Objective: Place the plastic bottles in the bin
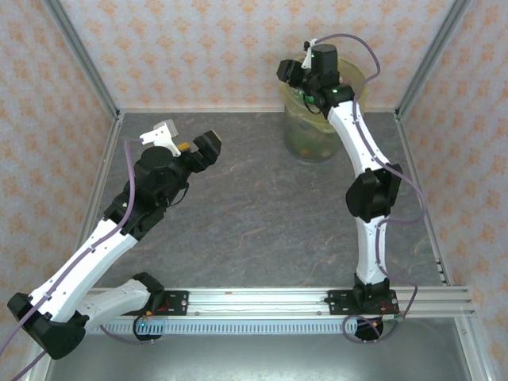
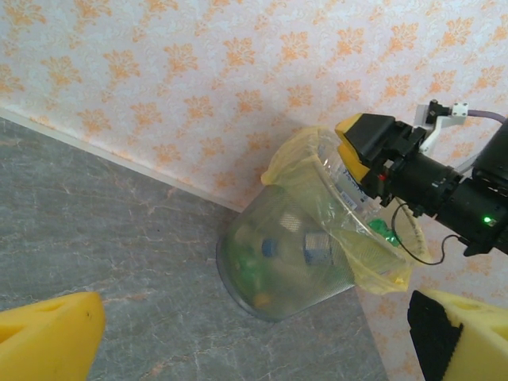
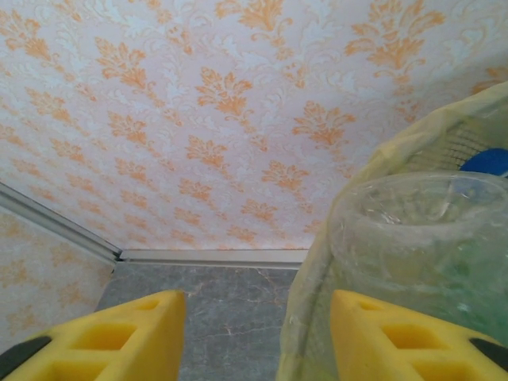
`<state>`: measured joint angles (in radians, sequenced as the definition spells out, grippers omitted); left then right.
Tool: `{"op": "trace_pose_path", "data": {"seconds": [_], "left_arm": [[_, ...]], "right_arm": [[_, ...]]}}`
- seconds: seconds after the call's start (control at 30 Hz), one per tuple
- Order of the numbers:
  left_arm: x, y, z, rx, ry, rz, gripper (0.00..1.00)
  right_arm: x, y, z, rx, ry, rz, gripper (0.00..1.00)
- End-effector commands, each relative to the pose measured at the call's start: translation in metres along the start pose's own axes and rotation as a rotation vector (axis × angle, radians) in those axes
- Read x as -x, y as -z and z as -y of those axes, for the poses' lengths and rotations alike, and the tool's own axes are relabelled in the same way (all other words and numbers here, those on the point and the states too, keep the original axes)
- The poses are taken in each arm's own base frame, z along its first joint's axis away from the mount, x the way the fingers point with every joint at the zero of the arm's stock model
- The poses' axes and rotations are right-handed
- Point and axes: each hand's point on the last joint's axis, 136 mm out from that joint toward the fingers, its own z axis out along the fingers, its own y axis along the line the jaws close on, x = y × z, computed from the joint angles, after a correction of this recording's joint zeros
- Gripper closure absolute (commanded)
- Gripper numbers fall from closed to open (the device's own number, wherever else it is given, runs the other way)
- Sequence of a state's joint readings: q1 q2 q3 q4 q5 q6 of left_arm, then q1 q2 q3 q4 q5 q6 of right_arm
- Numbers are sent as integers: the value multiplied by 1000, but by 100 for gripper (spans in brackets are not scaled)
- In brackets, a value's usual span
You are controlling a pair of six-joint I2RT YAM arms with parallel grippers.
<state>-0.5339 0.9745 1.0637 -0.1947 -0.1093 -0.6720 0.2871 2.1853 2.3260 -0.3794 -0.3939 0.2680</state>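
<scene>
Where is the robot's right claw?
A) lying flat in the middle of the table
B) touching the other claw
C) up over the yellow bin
C: in the top view the right claw hangs over the rim of the bin at the far side of the table.

The translucent yellow-lined bin stands upright by the wall, plastic bottles inside.

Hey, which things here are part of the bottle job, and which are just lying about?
Job:
bin
bottles inside it
clear bottle at its rim

Just there:
table
wallpaper
rail
</scene>
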Motion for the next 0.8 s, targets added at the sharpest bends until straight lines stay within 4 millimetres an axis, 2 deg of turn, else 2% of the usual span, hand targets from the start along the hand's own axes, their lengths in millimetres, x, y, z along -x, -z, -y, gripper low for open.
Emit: {"op": "trace_pose_path", "data": {"seconds": [0.0, 0.13, 0.23, 0.3, 0.43, 0.63, 0.77], "left_arm": [[10, 10, 2, -10, 3, 16, 1], [11, 14, -2, -3, 7, 27, 1], [11, 17, -4, 0, 11, 34, 1], [11, 18, -5, 3, 11, 36, 1], [14, 18, -5, 2, 11, 47, 1], [13, 15, -3, 0, -5, 44, 1], [14, 13, -7, 19, -24, 54, 1]], "right_arm": [[16, -8, 1, 6, -35, 72, 50], [5, -21, 27, -83, -79, 61, 50], [-2, -22, 48, -164, -113, 52, 50], [-3, -20, 50, -166, -116, 42, 50], [12, -4, 31, -122, -99, 61, 49], [52, 43, -6, -68, -70, 143, 47], [66, 77, -22, -59, -63, 170, 42]]}}
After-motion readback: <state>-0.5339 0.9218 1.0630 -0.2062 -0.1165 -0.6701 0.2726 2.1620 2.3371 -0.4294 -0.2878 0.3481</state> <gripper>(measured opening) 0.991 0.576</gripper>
